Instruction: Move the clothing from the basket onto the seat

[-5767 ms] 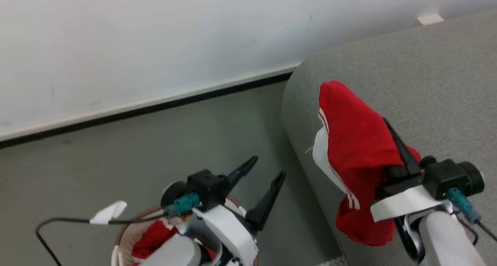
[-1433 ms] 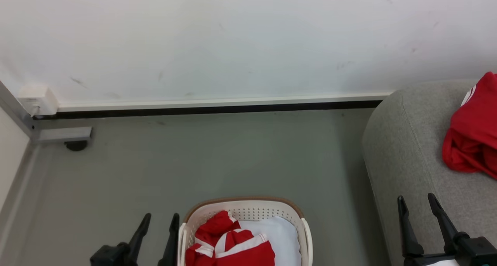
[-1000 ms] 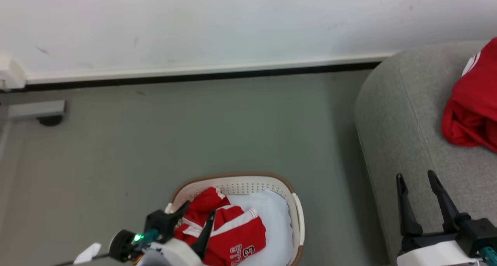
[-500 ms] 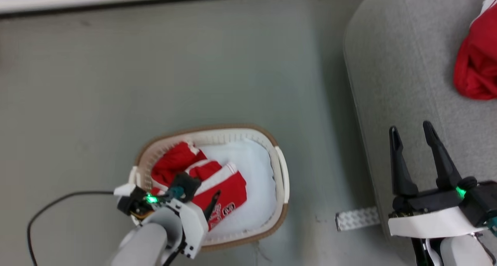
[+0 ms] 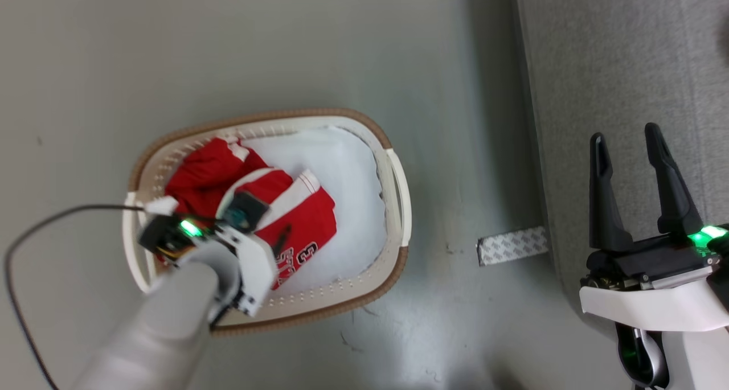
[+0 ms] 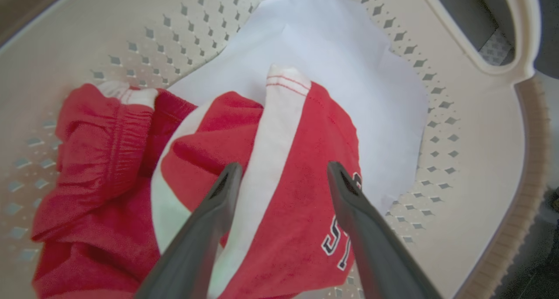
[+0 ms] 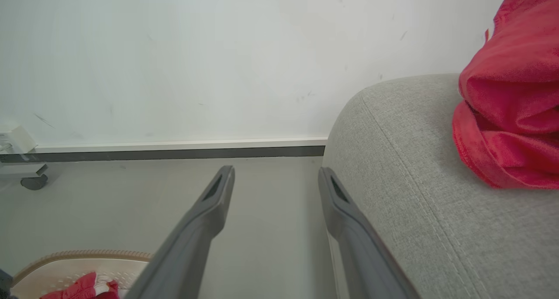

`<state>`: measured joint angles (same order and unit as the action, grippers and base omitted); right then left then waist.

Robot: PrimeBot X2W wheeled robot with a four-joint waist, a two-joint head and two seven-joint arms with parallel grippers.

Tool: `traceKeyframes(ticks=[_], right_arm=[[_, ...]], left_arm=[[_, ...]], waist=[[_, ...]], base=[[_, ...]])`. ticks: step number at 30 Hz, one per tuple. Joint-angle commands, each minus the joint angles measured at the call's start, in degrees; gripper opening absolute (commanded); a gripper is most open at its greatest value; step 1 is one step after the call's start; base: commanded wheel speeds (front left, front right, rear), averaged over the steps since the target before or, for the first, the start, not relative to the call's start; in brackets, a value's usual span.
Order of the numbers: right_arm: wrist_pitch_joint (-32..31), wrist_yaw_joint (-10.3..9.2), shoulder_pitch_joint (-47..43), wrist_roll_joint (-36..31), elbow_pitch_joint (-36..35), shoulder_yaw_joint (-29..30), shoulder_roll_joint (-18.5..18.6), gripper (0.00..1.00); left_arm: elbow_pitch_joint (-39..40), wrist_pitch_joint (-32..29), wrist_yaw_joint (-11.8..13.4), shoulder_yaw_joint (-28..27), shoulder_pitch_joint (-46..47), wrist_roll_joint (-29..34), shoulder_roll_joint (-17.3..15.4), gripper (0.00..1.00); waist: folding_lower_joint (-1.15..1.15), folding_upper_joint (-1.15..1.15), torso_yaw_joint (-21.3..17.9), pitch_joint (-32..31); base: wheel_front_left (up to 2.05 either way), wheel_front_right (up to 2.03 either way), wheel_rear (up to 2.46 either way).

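In the basket (image 5: 319,112) on the grey floor (image 5: 228,42), the clothing (image 5: 199,171) lies bunched in the left half, over a pale lining cloth (image 5: 347,168). The left gripper (image 6: 284,168) reaches into the basket, fingers spread wide and holding nothing, its tips straddling the white band of the top red piece; whether they touch it I cannot tell. Right of the basket lies a tape strip (image 5: 512,245). Further right, the right gripper (image 5: 624,132) hangs parted and empty over the edge of the seat (image 5: 626,48), where a red garment (image 7: 511,107) lies.
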<state>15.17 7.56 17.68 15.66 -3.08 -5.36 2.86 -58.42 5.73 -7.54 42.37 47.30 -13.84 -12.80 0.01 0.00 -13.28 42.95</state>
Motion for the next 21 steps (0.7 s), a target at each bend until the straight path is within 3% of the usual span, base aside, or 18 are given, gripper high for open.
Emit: traceKeyframes(ticks=[1,11,12,13,14,21], right_arm=[[-0.03,-0.15,0.85,0.07,-0.57,0.20,0.05,1.00],[-0.03,-0.15,1.19,-0.73,-2.21,0.55,0.06,1.00],[-0.03,-0.15,1.18,-0.70,-2.25,0.62,0.06,1.00],[-0.03,-0.15,1.22,-0.72,-2.19,0.74,0.06,1.00],[-0.03,-0.15,1.32,-0.77,-1.98,0.84,0.06,1.00],[-0.03,-0.15,1.81,-0.48,-0.38,0.99,0.07,1.00]], left_arm=[[-0.95,0.71,0.11,-0.17,1.49,-0.22,-1.05,1.00],[-7.97,2.58,0.13,1.69,5.44,-1.95,0.37,1.00],[-8.17,2.76,0.12,2.07,5.35,-2.57,0.71,0.67],[-8.30,3.01,0.13,2.50,5.35,-3.30,1.02,0.14],[-8.46,2.82,0.12,3.13,5.22,-3.85,1.37,0.00],[-6.03,5.59,0.11,4.71,3.66,-11.38,3.25,0.00]], waist=[[-0.01,0.00,-0.81,2.52],[-0.01,0.00,-0.81,7.21],[-0.01,0.00,-0.74,7.30],[-0.01,0.00,-0.61,7.33],[-0.01,0.00,-0.40,7.24],[-0.01,0.00,1.45,2.92]], base=[[0.00,0.00,0.00],[0.00,0.00,0.00],[0.00,0.00,0.00],[0.00,0.00,0.00],[0.00,0.00,0.00],[0.00,0.00,0.00]])
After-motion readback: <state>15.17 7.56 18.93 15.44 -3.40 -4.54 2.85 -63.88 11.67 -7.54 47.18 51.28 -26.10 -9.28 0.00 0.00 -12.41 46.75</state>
